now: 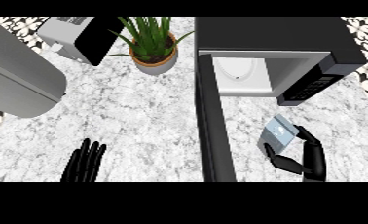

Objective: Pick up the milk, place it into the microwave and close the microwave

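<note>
- Milk point(277, 133) is held by your right hand point(310, 158) at about 4 o'clock in the head view. The fingers point(304, 136) curl over the carton's right edge and the thumb hooks round its lower end, so the hand is gripping it.
- The carton is tilted, with its top leaning toward 1 o'clock. The thumb covers its base, so you cannot tell whether it touches the counter point(129, 116).
- The milk is outside the microwave point(287, 35), at 6 o'clock from the opening and just to the right of the open door point(214, 121).
- The door is swung wide open. It shows as a long dark slab running from the centre toward 6 o'clock, and the view's edge cuts off its lower end.
- The cavity point(263, 84), at 1 o'clock, has a pale round turntable point(240, 71) on its floor. The microwave's dark top hides the deeper part of the cavity.
- Your left hand point(84, 162) rests at 7 o'clock, well apart from everything. Its fingers are straight and spread, pointing to 12 o'clock. The view's edge cuts off its wrist.
- A potted plant point(152, 47) stands at 11 o'clock, with green blades and dark soil in a round pot.
- A white and black appliance point(72, 35) sits at 10 o'clock, partly cut off by the view's edge.
- A grey rounded object point(25, 82) at 9 o'clock runs off the left edge. You cannot tell what it is.
</note>
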